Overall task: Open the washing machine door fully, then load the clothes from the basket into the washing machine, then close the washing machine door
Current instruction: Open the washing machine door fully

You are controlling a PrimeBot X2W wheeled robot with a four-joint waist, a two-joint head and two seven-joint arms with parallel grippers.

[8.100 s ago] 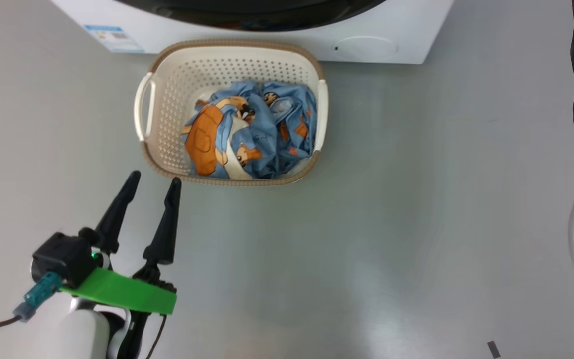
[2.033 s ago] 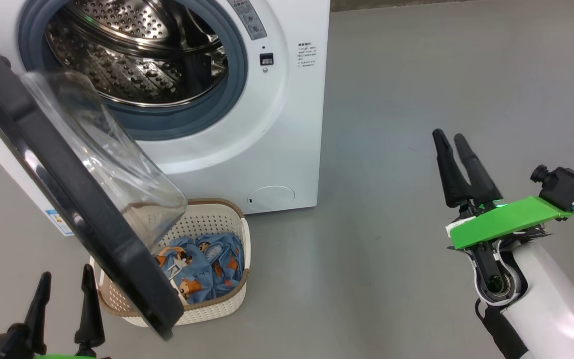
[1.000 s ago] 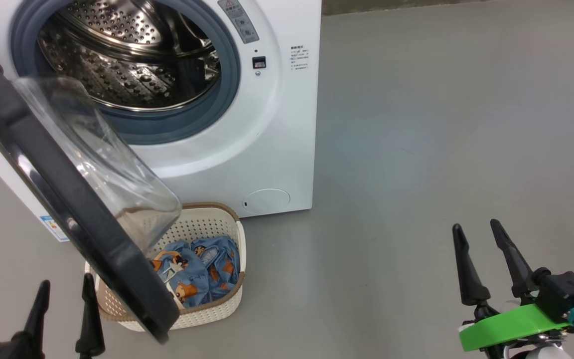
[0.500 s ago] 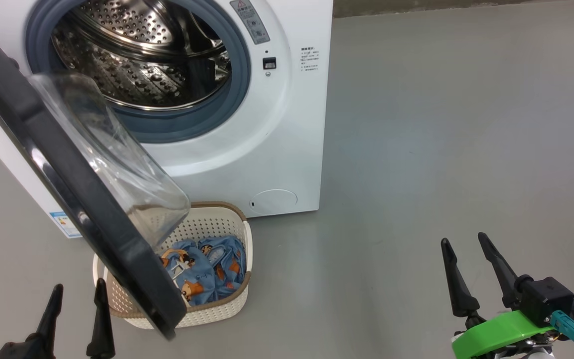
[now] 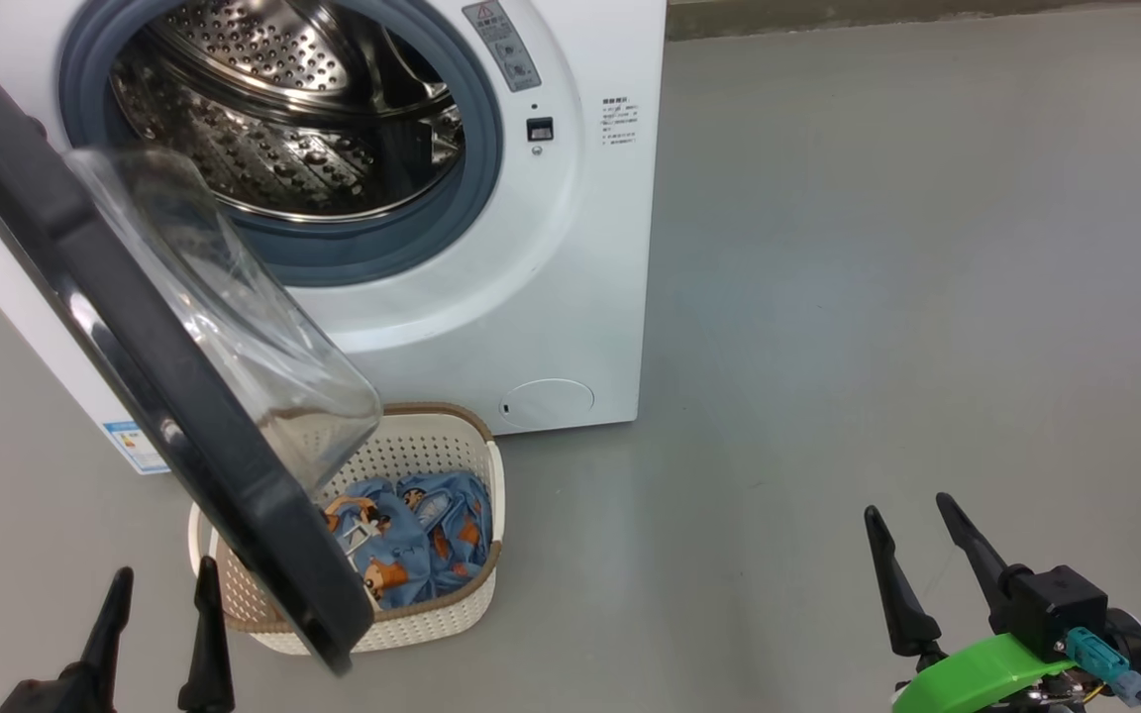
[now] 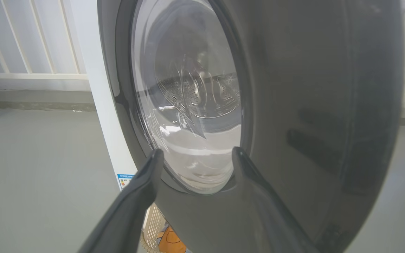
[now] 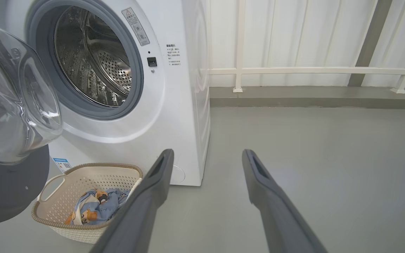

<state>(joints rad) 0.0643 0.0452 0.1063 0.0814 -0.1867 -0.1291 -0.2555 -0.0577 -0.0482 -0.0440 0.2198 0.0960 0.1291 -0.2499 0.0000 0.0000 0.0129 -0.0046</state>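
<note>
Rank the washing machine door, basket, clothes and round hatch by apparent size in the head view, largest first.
1. washing machine door, nearest the camera, which enlarges it
2. basket, partly hidden behind the door
3. clothes
4. round hatch, farther away, so its true size against the clothes is unsure

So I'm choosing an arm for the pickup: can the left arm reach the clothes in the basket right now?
Probably not directly. The open door hangs over the left side of the basket, between the left gripper and the clothes. From the right gripper, nothing stands before the basket.
</note>
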